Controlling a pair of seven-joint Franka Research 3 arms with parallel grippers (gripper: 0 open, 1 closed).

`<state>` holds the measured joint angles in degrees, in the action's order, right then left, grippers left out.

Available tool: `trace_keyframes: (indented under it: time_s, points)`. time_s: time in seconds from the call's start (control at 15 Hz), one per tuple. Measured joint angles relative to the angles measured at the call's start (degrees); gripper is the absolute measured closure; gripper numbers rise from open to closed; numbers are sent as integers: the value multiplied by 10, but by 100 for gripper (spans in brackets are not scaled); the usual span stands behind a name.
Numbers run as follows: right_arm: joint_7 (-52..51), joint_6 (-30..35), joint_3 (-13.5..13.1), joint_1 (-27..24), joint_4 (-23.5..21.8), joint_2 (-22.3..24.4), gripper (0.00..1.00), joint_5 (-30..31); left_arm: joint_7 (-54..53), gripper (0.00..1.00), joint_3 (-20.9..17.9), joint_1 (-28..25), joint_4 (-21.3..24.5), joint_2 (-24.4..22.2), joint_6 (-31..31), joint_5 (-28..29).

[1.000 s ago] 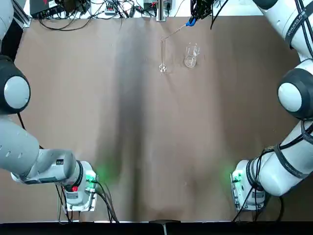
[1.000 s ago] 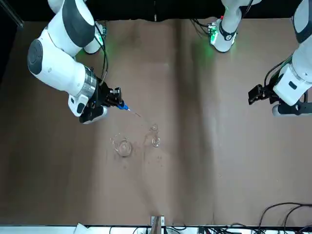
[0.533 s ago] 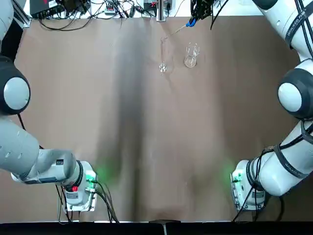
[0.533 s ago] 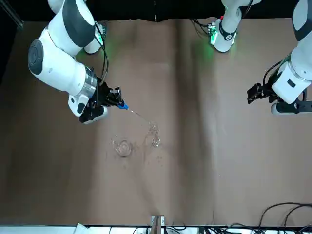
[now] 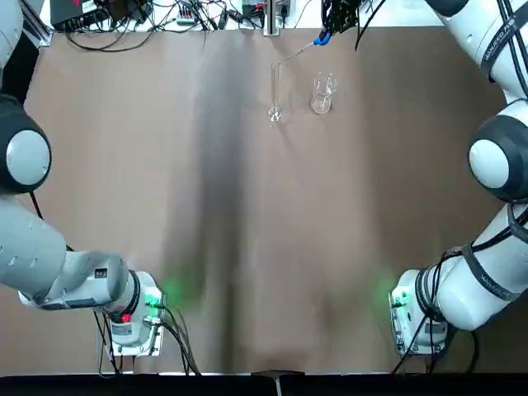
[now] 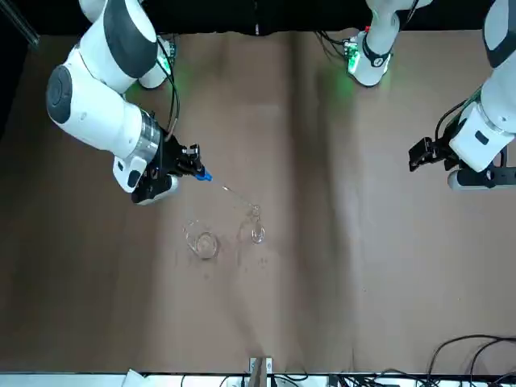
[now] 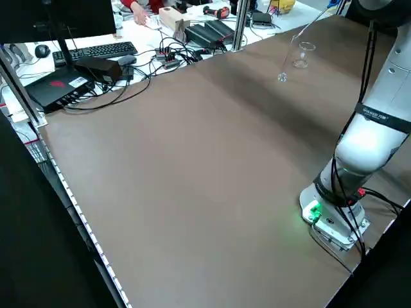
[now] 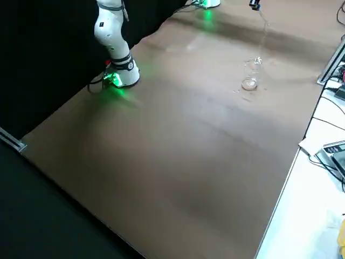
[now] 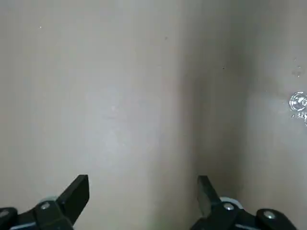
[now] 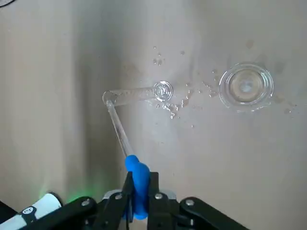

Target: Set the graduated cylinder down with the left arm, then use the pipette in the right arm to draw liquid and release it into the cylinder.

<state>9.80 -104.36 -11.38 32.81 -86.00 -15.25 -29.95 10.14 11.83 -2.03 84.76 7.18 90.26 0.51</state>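
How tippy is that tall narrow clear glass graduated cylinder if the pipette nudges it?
Probably tippy: the tall narrow clear glass graduated cylinder stands on a small round foot. Likely fragile, being thin glass. The thin clear pipette with the blue bulb, held by the right gripper, reaches its rim, so side contact looks risky.

Tall narrow clear glass graduated cylinder [image 5: 275,92] and short wide clear beaker [image 5: 322,93] just beside it are the only obstacles; brown table [image 5: 247,231] elsewhere open.

Liquid level in cylinder [image 10: 134,95] and pipette [image 10: 121,132]: too faint to tell. Left gripper [image 9: 143,196] cut off by wrist frame edge.
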Motion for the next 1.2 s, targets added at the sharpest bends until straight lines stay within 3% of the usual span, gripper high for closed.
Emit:
trace_keyframes:
  time_s: [1.2]
  points:
    - [0, 0, 1, 5, -1, -2, 88, 13, 0, 0, 0, 0, 0, 0, -1, 0]
